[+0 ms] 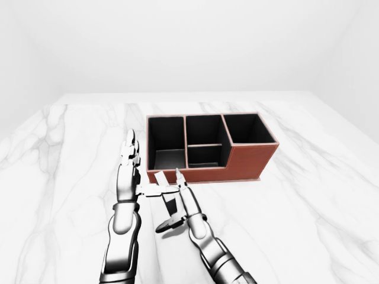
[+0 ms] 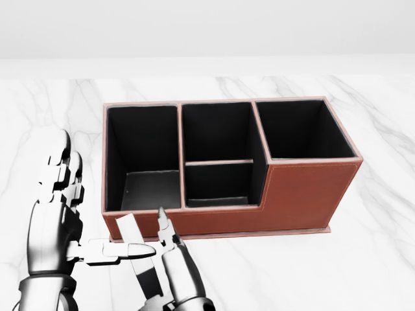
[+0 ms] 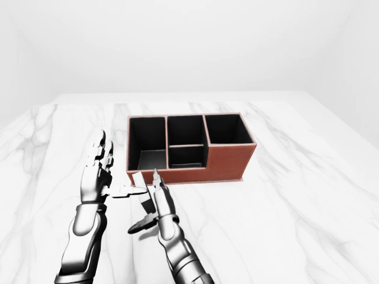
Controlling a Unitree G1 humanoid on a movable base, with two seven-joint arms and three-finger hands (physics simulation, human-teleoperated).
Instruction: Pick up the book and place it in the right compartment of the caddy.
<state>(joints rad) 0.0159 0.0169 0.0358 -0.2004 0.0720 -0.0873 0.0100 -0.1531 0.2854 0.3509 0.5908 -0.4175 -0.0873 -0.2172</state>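
Note:
The book [image 2: 128, 230], thin with a white end and a black end, stands on end on the marble just below the caddy's left corner in the head view. The brown caddy [image 2: 305, 188] has black insides; its right compartment [image 2: 305, 133] is empty and taller-walled. My left hand [image 2: 87, 217] is open left of the book, fingers upright, thumb reaching right across the book's middle. My right hand [image 2: 155, 259] is open too, its fingers pointing up along the book's right side and covering part of the black end, thumb spread low to the left.
The caddy's left compartment [image 2: 142, 155] and the two small middle ones [image 2: 217, 133] hold nothing. White marble table [image 1: 308, 207] stretches wide to the right of the caddy and below it. A plain white wall stands behind.

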